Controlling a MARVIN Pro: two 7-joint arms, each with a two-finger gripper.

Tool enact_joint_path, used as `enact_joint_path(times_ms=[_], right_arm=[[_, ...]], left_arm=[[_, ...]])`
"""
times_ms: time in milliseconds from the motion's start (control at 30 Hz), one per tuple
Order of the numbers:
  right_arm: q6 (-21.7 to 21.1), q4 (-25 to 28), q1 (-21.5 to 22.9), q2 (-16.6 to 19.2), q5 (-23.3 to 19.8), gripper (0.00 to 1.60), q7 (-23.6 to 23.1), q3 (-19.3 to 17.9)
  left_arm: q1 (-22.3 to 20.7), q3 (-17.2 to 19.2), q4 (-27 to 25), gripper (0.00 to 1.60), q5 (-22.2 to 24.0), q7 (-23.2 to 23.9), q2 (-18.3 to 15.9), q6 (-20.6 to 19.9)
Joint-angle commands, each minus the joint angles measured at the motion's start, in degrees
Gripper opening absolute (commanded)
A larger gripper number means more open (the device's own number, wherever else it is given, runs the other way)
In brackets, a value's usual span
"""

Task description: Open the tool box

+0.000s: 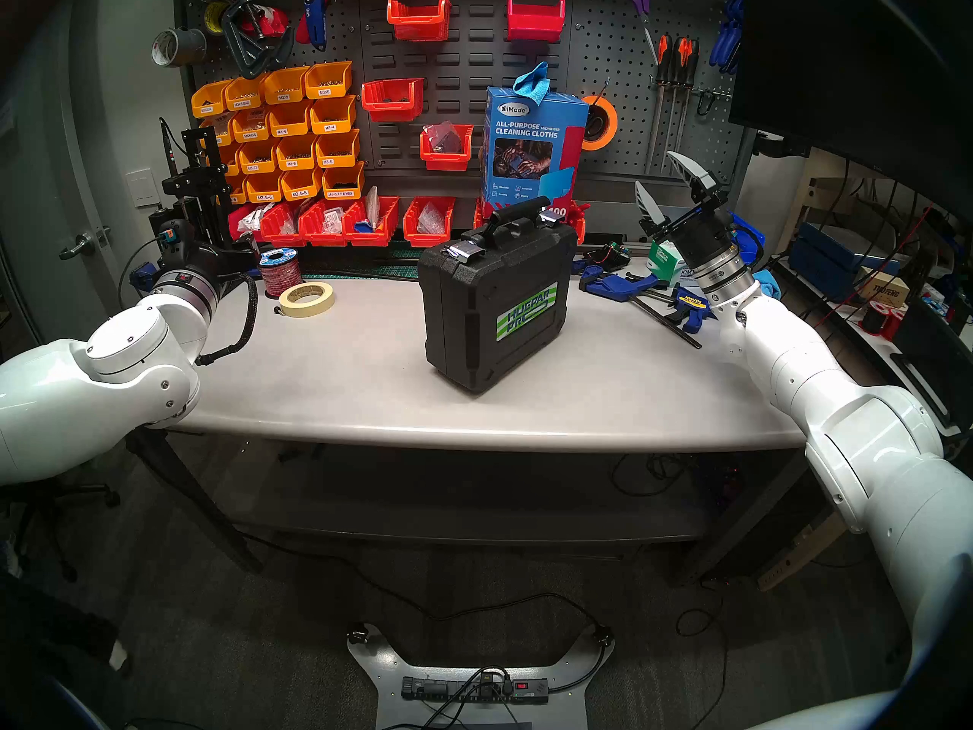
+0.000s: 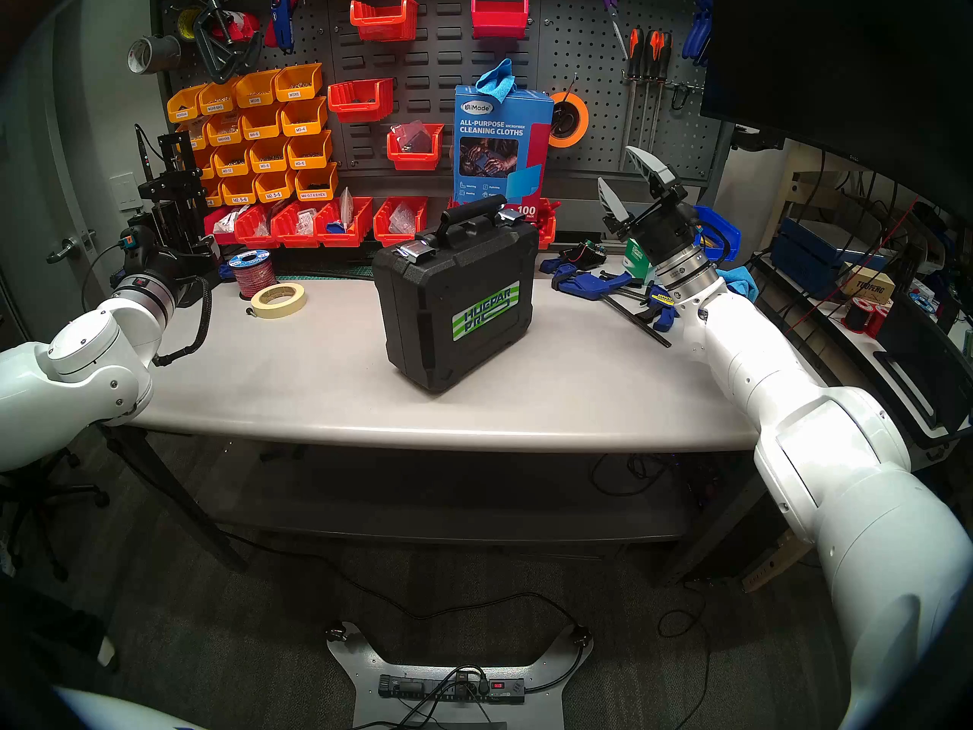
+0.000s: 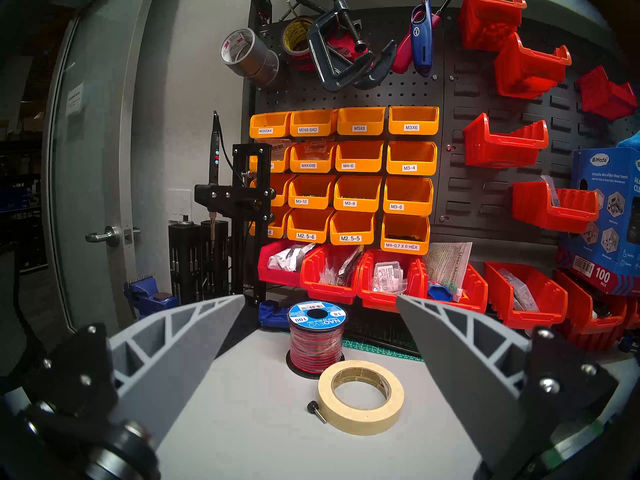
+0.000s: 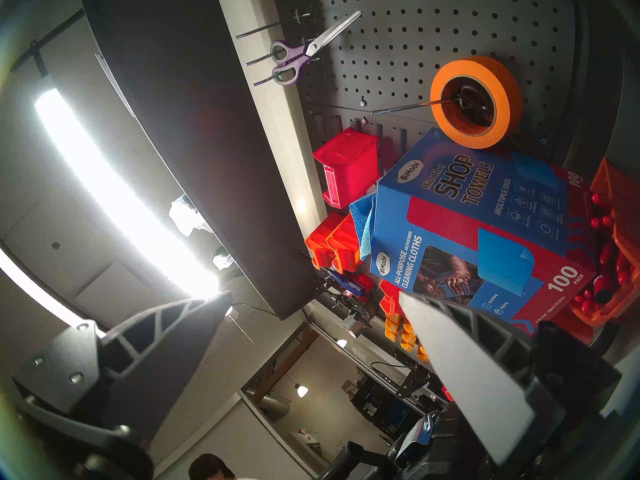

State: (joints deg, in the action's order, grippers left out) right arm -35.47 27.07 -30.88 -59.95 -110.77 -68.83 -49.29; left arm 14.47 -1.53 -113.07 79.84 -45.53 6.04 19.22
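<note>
Standing upright near the middle of the grey workbench (image 1: 326,376) was the black tool box (image 1: 495,302), handle up, both silver latches (image 1: 463,250) down, lid shut. Left of the tool box lay a masking tape roll (image 1: 307,298) and a red wire spool (image 1: 280,271); right of it, blue clamps (image 1: 621,286). Behind it stood a blue cloth box (image 1: 529,144) against a pegboard (image 1: 453,65) with orange and red bins. Left gripper (image 3: 320,304) hung far left of the tool box, fingers spread, empty. Right gripper (image 1: 664,186) was raised right of it, fingers spread, empty.
</note>
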Motion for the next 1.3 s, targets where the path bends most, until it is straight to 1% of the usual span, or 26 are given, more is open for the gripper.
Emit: enact_joint_path(times_ms=[0, 100, 167, 200, 333, 367, 400, 467, 533, 567, 600, 667, 700, 733, 767, 900, 967, 1000, 1033, 1067, 1100, 1133, 1200, 1233, 1267], right_arm=[[0.0, 0.3, 0.5, 0.0, 0.1, 1.60, 0.0, -0.1], [0.0, 0.3, 0.5, 0.0, 0.0, 1.60, 0.0, 0.0], [0.0, 0.3, 0.5, 0.0, 0.0, 1.60, 0.0, 0.0], [0.0, 0.3, 0.5, 0.0, 0.0, 1.60, 0.0, 0.0], [0.0, 0.3, 0.5, 0.0, 0.0, 1.60, 0.0, 0.0], [0.0, 0.3, 0.5, 0.0, 0.0, 1.60, 0.0, 0.0], [0.0, 0.3, 0.5, 0.0, 0.0, 1.60, 0.0, 0.0], [0.0, 0.3, 0.5, 0.0, 0.0, 1.60, 0.0, 0.0], [0.0, 0.3, 0.5, 0.0, 0.0, 1.60, 0.0, 0.0], [0.0, 0.3, 0.5, 0.0, 0.0, 1.60, 0.0, 0.0], [0.0, 0.3, 0.5, 0.0, 0.0, 1.60, 0.0, 0.0], [0.0, 0.3, 0.5, 0.0, 0.0, 1.60, 0.0, 0.0], [0.0, 0.3, 0.5, 0.0, 0.0, 1.60, 0.0, 0.0], [0.0, 0.3, 0.5, 0.0, 0.0, 1.60, 0.0, 0.0], [0.0, 0.3, 0.5, 0.0, 0.0, 1.60, 0.0, 0.0], [0.0, 0.3, 0.5, 0.0, 0.0, 1.60, 0.0, 0.0], [0.0, 0.3, 0.5, 0.0, -0.1, 1.60, 0.0, 0.0], [0.0, 0.3, 0.5, 0.0, -0.1, 1.60, 0.0, 0.0], [0.0, 0.3, 0.5, 0.0, -0.1, 1.60, 0.0, 0.0], [0.0, 0.3, 0.5, 0.0, -0.1, 1.60, 0.0, 0.0], [0.0, 0.3, 0.5, 0.0, -0.1, 1.60, 0.0, 0.0], [0.0, 0.3, 0.5, 0.0, -0.1, 1.60, 0.0, 0.0], [0.0, 0.3, 0.5, 0.0, -0.1, 1.60, 0.0, 0.0], [0.0, 0.3, 0.5, 0.0, -0.1, 1.60, 0.0, 0.0], [0.0, 0.3, 0.5, 0.0, -0.1, 1.60, 0.0, 0.0]], left_arm=[[-1.3, 1.1, 3.7, 1.60, -4.4, 7.0, -0.2, 3.0], [-1.2, 1.0, 5.1, 1.60, -5.8, 9.9, -0.2, 4.4], [-1.0, 0.8, 5.7, 1.60, -6.0, 11.2, -0.3, 5.9], [-1.0, 0.8, 5.7, 1.60, -6.0, 11.2, -0.3, 5.9], [-0.4, 0.3, 7.3, 1.60, -6.9, 15.2, -0.3, 8.9], [-0.3, 0.1, 7.8, 1.60, -7.6, 16.7, -0.3, 9.8], [-0.3, -0.1, 8.3, 1.60, -9.6, 18.6, -0.3, 11.0], [-0.4, -0.1, 8.3, 1.60, -10.2, 19.2, -0.3, 11.2], [-0.9, 0.0, 9.1, 1.60, -11.7, 22.3, -0.3, 12.0], [-1.1, 0.1, 9.4, 1.60, -13.3, 23.5, -0.3, 12.5], [-1.4, 0.2, 9.3, 1.60, -14.4, 23.3, -0.3, 12.4], [-1.9, 0.7, 10.0, 1.60, -16.1, 27.0, -0.3, 12.8], [-2.1, 0.8, 9.8, 1.60, -18.1, 26.8, -0.3, 13.2], [-2.3, 0.9, 10.1, 1.60, -18.6, 28.4, -0.3, 13.4], [-2.5, 1.0, 10.2, 1.60, -20.1, 28.9, 0.0, 13.7], [-3.0, 1.5, 12.0, 1.60, -25.1, 34.3, 1.8, 16.0], [-3.2, 1.6, 12.5, 1.60, -28.4, 35.1, 3.0, 17.3], [-3.3, 1.8, 13.2, 1.60, -28.8, 37.9, 3.5, 18.1], [-3.4, 1.7, 12.9, 1.60, -29.2, 37.4, 4.0, 18.7], [-3.6, 1.9, 13.4, 1.60, -29.1, 39.4, 4.4, 19.4], [-3.8, 1.9, 13.2, 1.60, -29.1, 39.5, 4.8, 19.5], [-4.1, 2.2, 13.9, 1.60, -29.0, 42.0, 5.1, 20.0], [-4.6, 2.2, 14.0, 1.60, -29.1, 42.7, 6.1, 20.3], [-4.9, 2.4, 14.4, 1.60, -28.9, 44.8, 6.6, 20.6], [-5.0, 2.4, 14.5, 1.60, -29.2, 45.2, 7.0, 20.6]])
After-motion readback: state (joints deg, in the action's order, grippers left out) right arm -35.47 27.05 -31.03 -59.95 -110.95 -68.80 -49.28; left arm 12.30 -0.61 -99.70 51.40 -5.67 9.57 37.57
